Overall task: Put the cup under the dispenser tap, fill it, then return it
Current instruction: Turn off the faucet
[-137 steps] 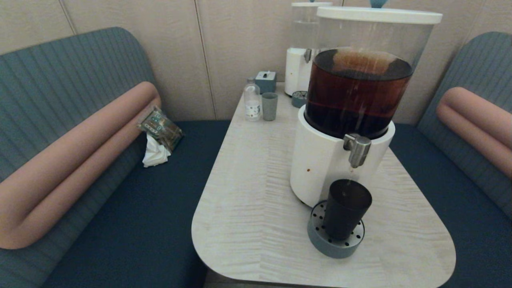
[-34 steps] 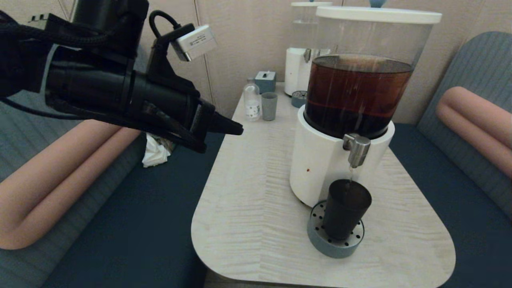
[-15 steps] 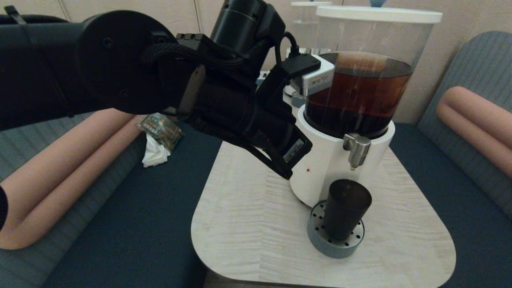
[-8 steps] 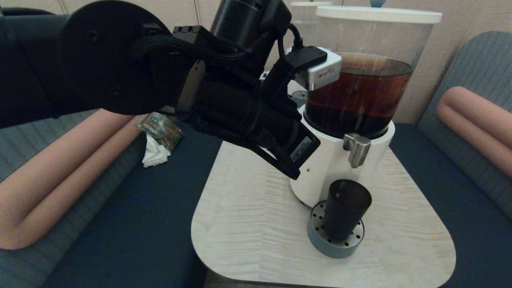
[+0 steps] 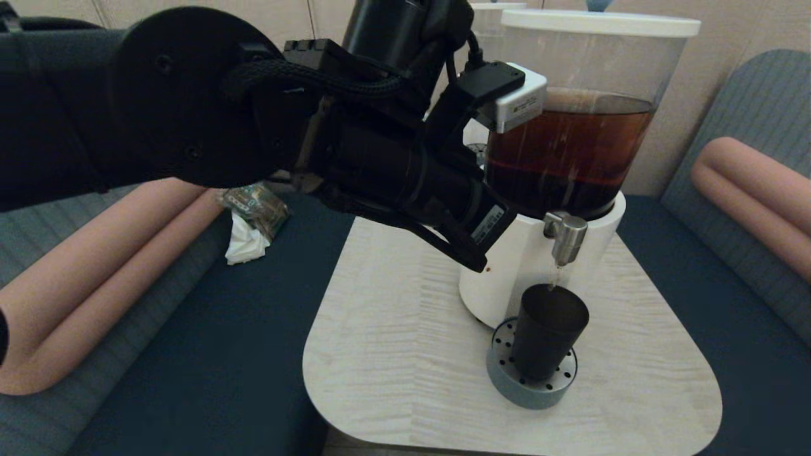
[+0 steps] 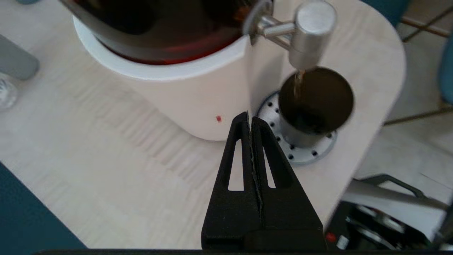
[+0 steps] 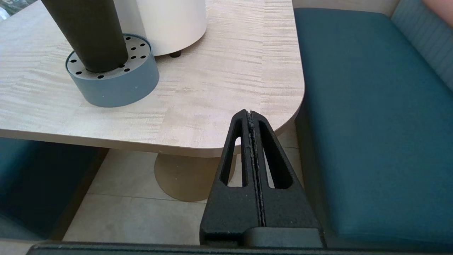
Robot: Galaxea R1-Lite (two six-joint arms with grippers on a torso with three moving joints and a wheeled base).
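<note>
The cup (image 5: pixel 547 330) stood upright on the round grey drip tray (image 5: pixel 531 387), right under the dispenser tap (image 5: pixel 566 236). A thin brown stream fell from the tap into it. My left gripper (image 5: pixel 478 265) hung above the table (image 5: pixel 393 354), beside the dispenser's white base (image 5: pixel 516 269), up and to the left of the cup and not touching it. Its fingers (image 6: pixel 235 141) were pressed tight together, holding nothing. My right gripper (image 7: pixel 251 117) stayed low by the table's edge, closed and empty too.
</note>
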